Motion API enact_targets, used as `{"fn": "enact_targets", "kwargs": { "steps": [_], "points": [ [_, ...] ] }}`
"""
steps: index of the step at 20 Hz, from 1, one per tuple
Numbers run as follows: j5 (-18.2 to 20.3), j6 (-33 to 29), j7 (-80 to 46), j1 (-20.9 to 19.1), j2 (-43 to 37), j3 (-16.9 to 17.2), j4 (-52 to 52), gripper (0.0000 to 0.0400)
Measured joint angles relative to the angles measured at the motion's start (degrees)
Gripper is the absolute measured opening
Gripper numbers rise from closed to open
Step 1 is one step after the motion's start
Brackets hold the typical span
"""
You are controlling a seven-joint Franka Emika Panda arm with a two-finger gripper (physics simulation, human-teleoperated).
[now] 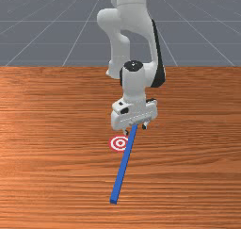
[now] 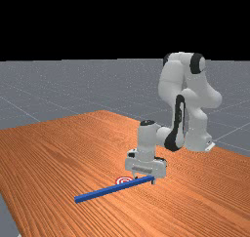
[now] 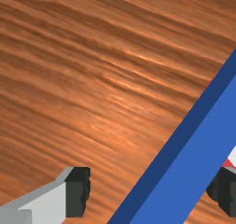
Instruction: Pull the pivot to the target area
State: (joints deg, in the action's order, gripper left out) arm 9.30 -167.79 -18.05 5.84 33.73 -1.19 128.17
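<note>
End effector (image 1: 135, 129): fingers spread, held low over the tabletop (image 1: 188, 176). Blue bar (image 1: 122, 169): long, straight, slender, squared in section, bright blue on top, darker along one side. Its far end is set between the parted fingers; its length is directed to the front view's near left, overlapping the red-and-white target (image 1: 118, 143).

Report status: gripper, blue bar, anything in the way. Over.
Gripper open, fingers either side of the bar's end. Blue bar slanting, not gripped. Bar covering part of the red-and-white target's edge. Over.
</note>
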Motion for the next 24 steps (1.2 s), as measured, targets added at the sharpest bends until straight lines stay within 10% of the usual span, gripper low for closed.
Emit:
{"fn": "enact_targets", "kwargs": {
  "steps": [1,5,6,7,8,11,14,16,23,24],
  "points": [
    [-0.7,0.2,4.4,-3.8,-0.1,-1.3,0.1,0.0299],
    [-3.4,1.5,18.2,-15.1,0.2,-5.1,-0.5,0.0346],
    [5.5,-3.7,-6.6,-5.5,-0.4,4.1,1.4,0.0400],
    [4.2,-0.1,-6.1,-5.4,-0.3,4.8,0.2,0.0400],
    [11.7,2.1,-33.9,7.3,1.4,15.9,-0.7,0.0388],
    [13.5,3.7,-44.2,14.5,1.9,19.1,-1.0,0.0332],
    [15.1,4.9,-52.7,20.6,2.6,21.5,-1.6,0.0392],
    [9.2,-2.8,-27.5,11.7,0.9,12.7,0.8,0.0396],
    [8.9,-0.2,-26.4,10.2,1.0,12.4,-0.8,0.0400],
    [0.5,0.9,1.3,-3.2,0.7,0.9,-1.6,0.0376]
  ]
}}
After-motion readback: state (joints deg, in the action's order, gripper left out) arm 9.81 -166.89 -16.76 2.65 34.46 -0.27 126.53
